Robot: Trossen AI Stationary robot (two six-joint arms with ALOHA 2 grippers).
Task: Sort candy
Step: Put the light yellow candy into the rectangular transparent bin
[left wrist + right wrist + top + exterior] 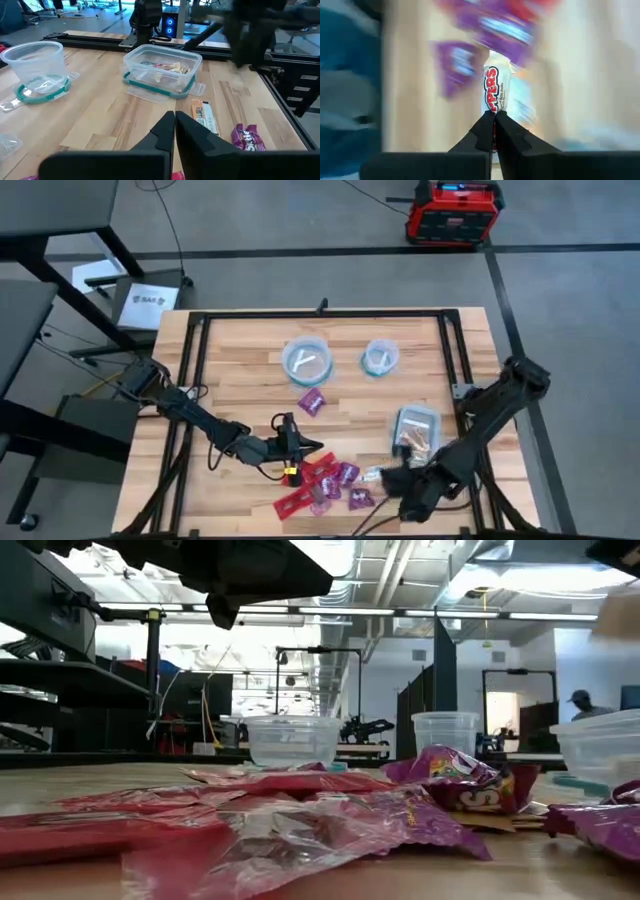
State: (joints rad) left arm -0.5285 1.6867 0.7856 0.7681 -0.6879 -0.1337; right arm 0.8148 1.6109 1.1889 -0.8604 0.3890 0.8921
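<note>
Red and purple candy (325,485) lies heaped near the front edge of the wooden desk (240,380), between the two arms. One purple sweet (313,401) sits apart from the heap, just in front of the big bowl (307,361). That bowl holds whitish wrappers; a small bowl (380,357) stands beside it to the right, also with something pale inside. Right of the heap a clear tub (417,430) with a teal rim holds orange and pale sweets.

The left claw (296,446) is at the left edge of the heap. Its wrist view shows the two fingers (162,131) pressed together with nothing between them, pointing toward the tub (162,70). An orange sweet (204,116) and a purple one (248,138) lie on the desk between the claw and the tub.

The right claw (400,480) is at the right edge of the heap, just in front of the tub. In its wrist view the fingers (485,131) are pinched on the end of a white sweet (494,92) with red lettering; purple candy shows blurred beyond it.

From desk height, red wrappers (150,830) and purple wrappers (460,780) fill the foreground, with the bowls (293,740) behind them. A person in a cap (580,705) shows far back in the room.
</note>
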